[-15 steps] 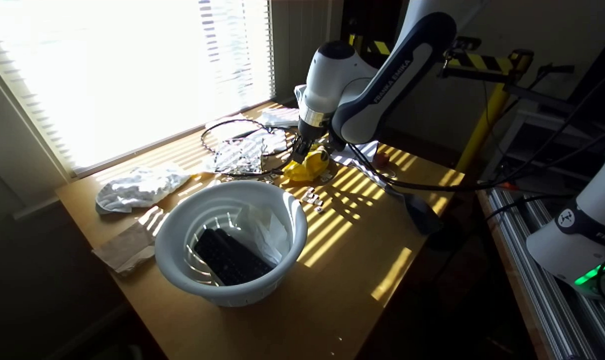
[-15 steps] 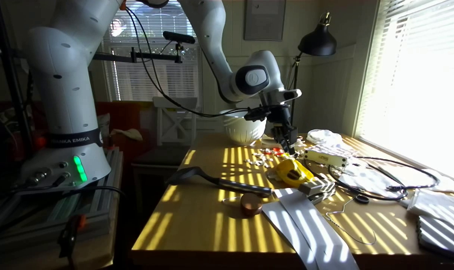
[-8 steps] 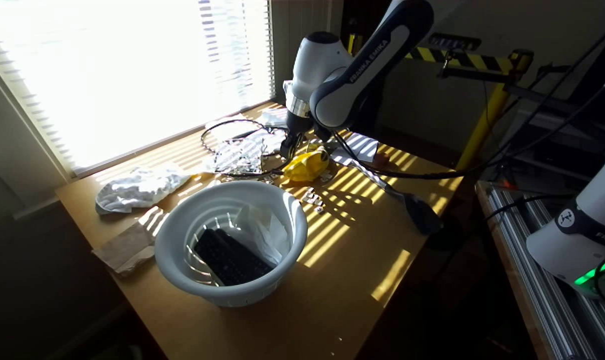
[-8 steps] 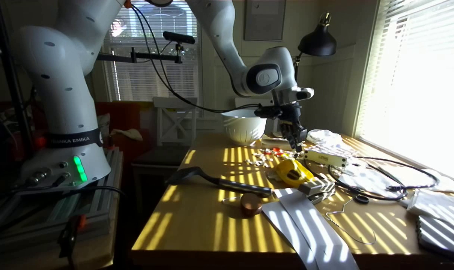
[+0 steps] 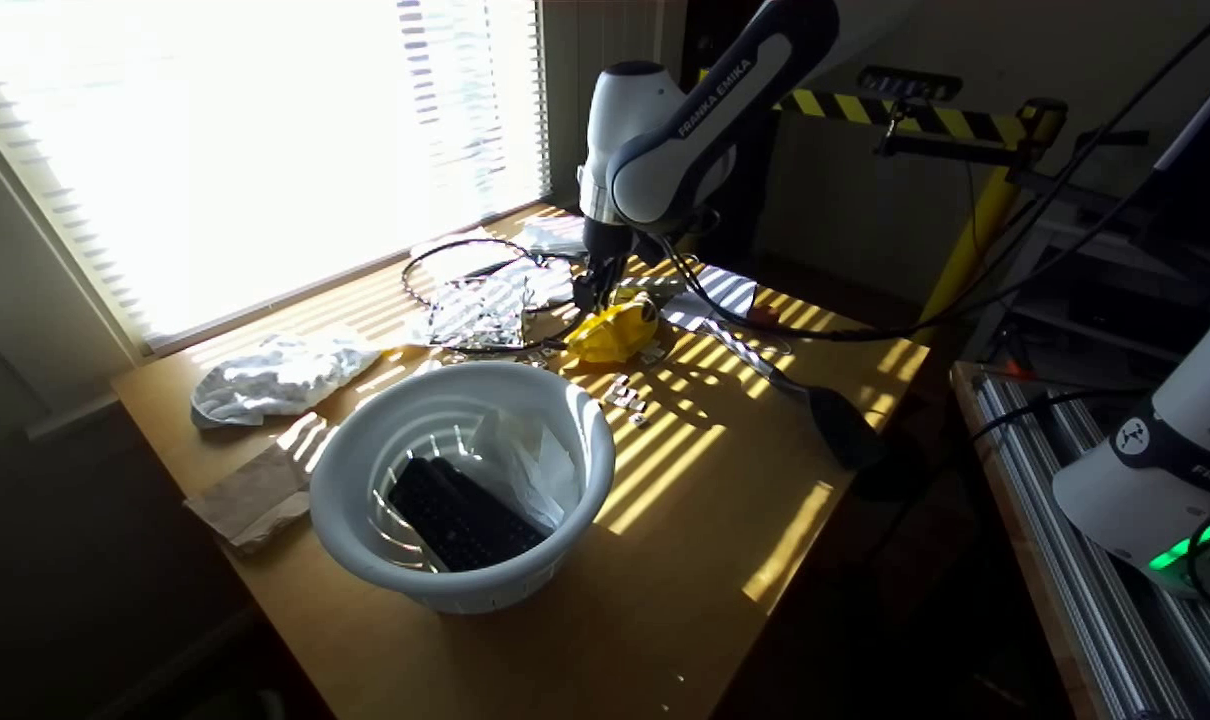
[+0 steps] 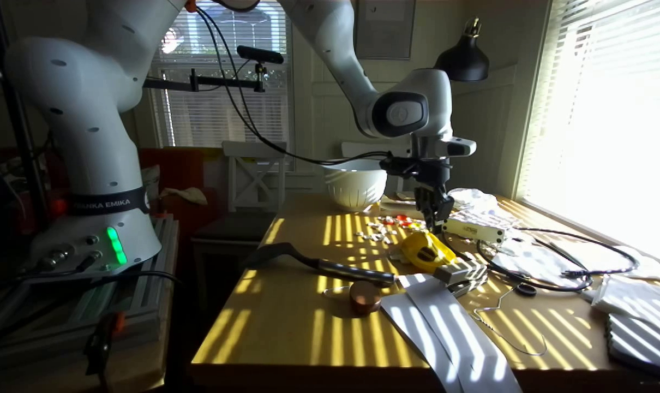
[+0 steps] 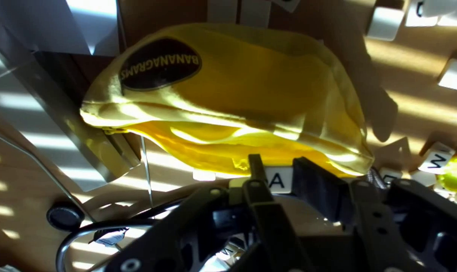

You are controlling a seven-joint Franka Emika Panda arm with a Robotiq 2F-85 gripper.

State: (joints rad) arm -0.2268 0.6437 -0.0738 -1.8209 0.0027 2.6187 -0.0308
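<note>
A yellow banana-shaped cloth pouch with a dark "BANANAGRAMS" oval lies on the table. It shows in the wrist view (image 7: 251, 83) and in both exterior views (image 5: 615, 335) (image 6: 425, 254). My gripper (image 7: 277, 160) points down at the pouch's window-facing edge, fingers apart, with a gap between the tips. In the exterior views the gripper (image 5: 595, 295) (image 6: 436, 226) is just above or touching the pouch edge; I cannot tell which. A white letter tile "A" (image 7: 279, 179) shows between the fingertips, seemingly held by them. Nothing else appears held.
A white colander (image 5: 337, 520) holds a black keyboard-like object (image 5: 460, 515) and white paper. Letter tiles (image 5: 625, 395), a black spatula (image 6: 357, 270), a copper round lid (image 6: 365, 297), white paper strips (image 6: 455, 327), a black cable (image 6: 592, 275) and a grey metal box (image 6: 461, 270) lie around.
My gripper has moved right in an exterior view, turned from tilted to more upright, and come down slightly near the pouch. The pouch and other objects on the table have not moved.
</note>
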